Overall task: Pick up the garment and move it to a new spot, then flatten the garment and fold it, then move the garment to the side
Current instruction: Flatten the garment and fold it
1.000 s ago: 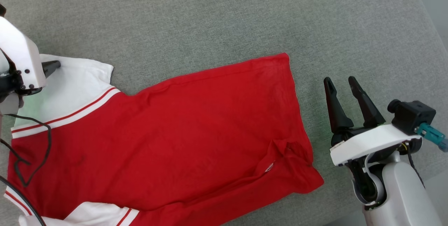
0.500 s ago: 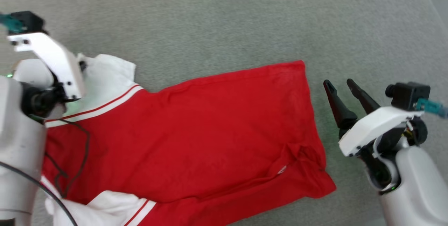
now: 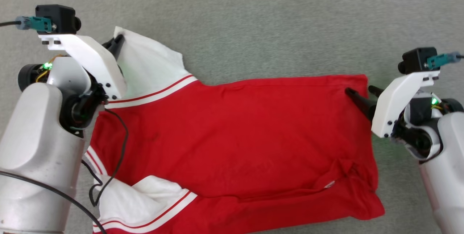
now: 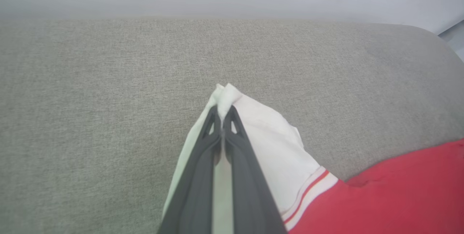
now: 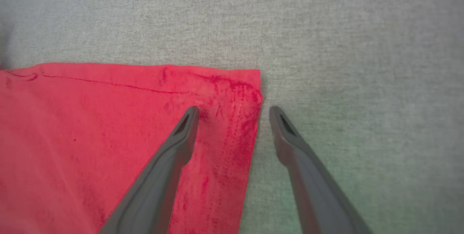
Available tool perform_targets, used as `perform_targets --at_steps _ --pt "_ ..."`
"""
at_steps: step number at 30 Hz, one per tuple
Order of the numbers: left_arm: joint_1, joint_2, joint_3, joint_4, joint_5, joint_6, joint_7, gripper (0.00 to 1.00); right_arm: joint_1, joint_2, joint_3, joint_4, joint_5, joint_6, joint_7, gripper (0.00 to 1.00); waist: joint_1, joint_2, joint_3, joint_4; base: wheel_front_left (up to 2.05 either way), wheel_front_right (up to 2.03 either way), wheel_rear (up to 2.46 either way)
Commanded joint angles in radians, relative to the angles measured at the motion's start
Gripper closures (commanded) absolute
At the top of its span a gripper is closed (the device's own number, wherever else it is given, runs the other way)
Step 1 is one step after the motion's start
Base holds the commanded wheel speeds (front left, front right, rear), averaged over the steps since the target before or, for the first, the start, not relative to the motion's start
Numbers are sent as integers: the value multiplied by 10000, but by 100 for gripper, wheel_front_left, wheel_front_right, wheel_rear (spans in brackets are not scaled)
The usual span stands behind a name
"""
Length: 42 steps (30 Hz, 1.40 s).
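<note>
The shirt [image 3: 232,132] lies spread on a gray fabric surface [image 3: 253,20], red body across the middle of the head view, plain side up with no lettering showing. Its neck end points to the robot's left and its hem to the right. The far sleeve [image 3: 148,67], white with red-and-white striped trim, is pulled up into a peak off the surface. The near sleeve [image 3: 145,197] is bunched and folded over the red cloth at the lower left. Near the hem's near corner the cloth is puckered into a small ridge [image 3: 340,176] with a bit of white showing.

The left gripper [image 4: 222,112] has its fingers closed tight on the tip of the far sleeve; a nub of white cloth sticks out just past the tips. A black cable [image 3: 119,147] from that arm loops over the red cloth.

The right gripper [image 5: 235,110] is at the hem's far corner [image 5: 250,81] with its fingers spread wide and holding nothing. One finger [image 5: 174,147] is over the red cloth, the other [image 5: 297,154] over the gray surface, so they straddle the hem edge. Whether the tips touch the cloth cannot be told.
</note>
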State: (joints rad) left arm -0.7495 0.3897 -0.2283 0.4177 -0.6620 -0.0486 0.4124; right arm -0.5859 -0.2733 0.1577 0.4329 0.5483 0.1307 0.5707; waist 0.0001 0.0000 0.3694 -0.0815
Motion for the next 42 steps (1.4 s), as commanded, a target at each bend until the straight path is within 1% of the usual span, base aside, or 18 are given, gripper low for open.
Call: perform_targets --at_steps 1,5,9,10,11,12,13,19,24,28,32,42 --pt "155 -98 -43 -127 31 19 -70 100 -219 -73 -9 111 -60 0 111 0 -1 0 173 214 0 0 0" --pt "325 -113 -126 -581 45 31 -115 100 -528 -20 120 882 -173 -2 914 0 -1 0 358 437 0 0 0" --pt "523 -168 -202 -809 -3 33 -130 100 -394 176 488 1733 -41 -2 1908 0 -1 0 434 566 0 0 0" --pt "560 -171 -210 -843 -16 35 -134 100 -384 238 517 1834 12 -2 2017 26 -1 0 440 577 0 0 0" --pt "591 -170 -212 -872 -41 37 -145 100 -413 277 570 1895 21 0 2121 64 -1 0 437 582 0 0 0" --pt "623 -147 -211 -895 -51 37 -148 100 -431 299 611 1904 37 0 2162 94 -1 0 429 574 0 0 0" --pt "659 -122 -203 -906 -56 44 -164 100 -480 298 628 1866 40 0 2154 100 -1 0 409 562 0 0 0" --pt "964 8 -78 -998 -131 27 -373 100 -880 34 609 1440 82 0 1979 100 -1 0 110 471 0 0 0" --pt "1497 149 153 -1241 -203 147 -776 100 -945 -209 407 895 2 0 1379 100 -1 0 -358 453 0 0 0" --pt "2325 279 389 -1694 -264 355 -1093 100 -493 -257 280 547 -49 0 958 100 -1 0 -833 436 0 0 0" --pt "3490 391 713 -2318 -413 670 -1308 100 187 -232 117 217 -25 0 589 100 -1 0 -1281 395 0 0 0" --pt "6606 304 1132 -3685 -846 1469 -1324 100 2165 -64 -166 -141 -90 -2 -115 100 -1 0 -2056 350 0 0 0"
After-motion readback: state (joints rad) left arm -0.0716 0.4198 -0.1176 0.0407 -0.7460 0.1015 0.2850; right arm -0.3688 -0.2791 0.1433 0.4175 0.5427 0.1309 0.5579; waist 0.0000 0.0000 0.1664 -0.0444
